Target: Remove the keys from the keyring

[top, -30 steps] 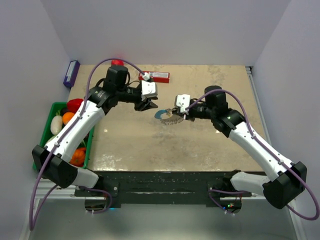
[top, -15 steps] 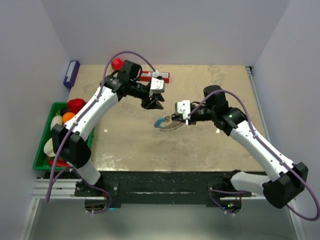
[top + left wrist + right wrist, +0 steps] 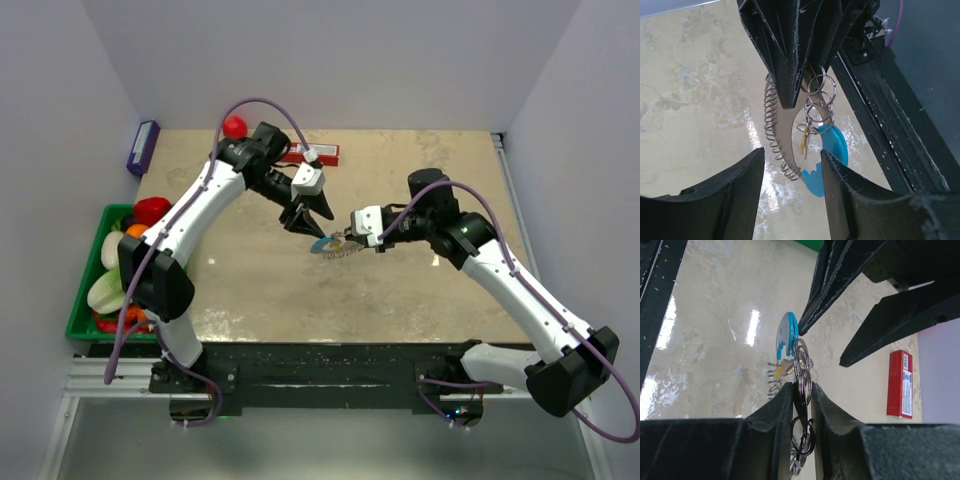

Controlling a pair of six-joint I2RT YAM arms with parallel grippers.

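**Q:** What has moved in the top view?
**A:** The left gripper has swung away from the red box. It now hangs, fingers spread, just beside the keyring.
**Q:** Anything else?
**A:** The right gripper has drawn the keyring slightly nearer the bases. The red ball is now uncovered.

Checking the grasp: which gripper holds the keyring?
The right gripper, shut on the keyring; the left gripper is open, holding nothing.

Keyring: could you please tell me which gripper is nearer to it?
Right: the right gripper is shut on the keyring; the left gripper hangs open just beside it.
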